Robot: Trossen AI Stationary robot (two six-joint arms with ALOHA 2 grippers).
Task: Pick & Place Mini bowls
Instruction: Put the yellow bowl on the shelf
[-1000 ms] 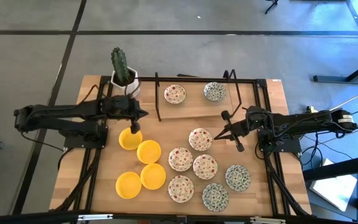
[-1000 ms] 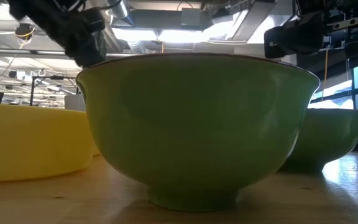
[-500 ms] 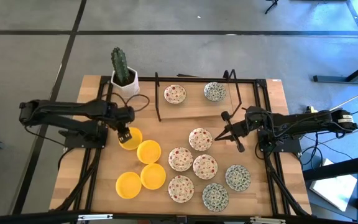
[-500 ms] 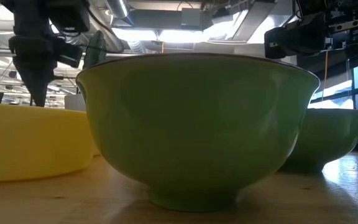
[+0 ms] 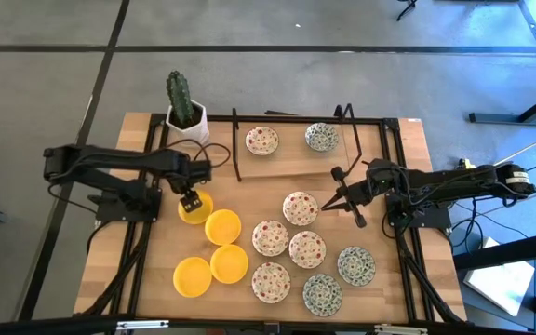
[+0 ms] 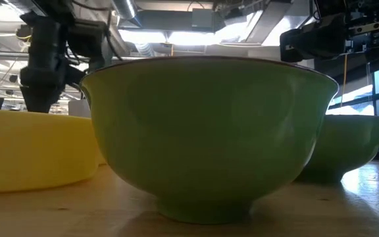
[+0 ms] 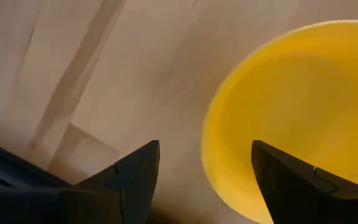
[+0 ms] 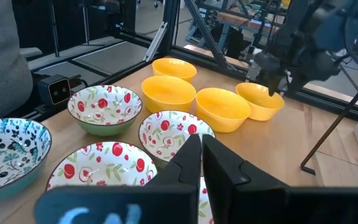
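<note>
Several yellow mini bowls (image 5: 222, 226) stand at the table's left. Several red-speckled ones (image 5: 300, 207) and green-grey patterned ones (image 5: 355, 265) stand at the right. Two more (image 5: 261, 140) sit on a board at the back. My left gripper (image 5: 190, 198) is open and points down over the farthest yellow bowl (image 7: 303, 106). One finger (image 7: 135, 177) stands outside its rim and the other (image 7: 291, 183) over its inside; I cannot tell whether they touch it. My right gripper (image 5: 354, 212) is shut, just right of a red-speckled bowl, holding nothing.
A cactus in a white pot (image 5: 186, 116) stands at the far left corner. A black frame with a wooden board (image 5: 287, 163) runs along the back. In the low view a green bowl (image 6: 209, 131) fills the foreground. Bare wood lies left of the yellow bowls.
My left gripper has tipped from a slant to pointing down. It has moved a little toward the table's near left, over the farthest yellow bowl, and it has opened. The bowls stand where they were.
</note>
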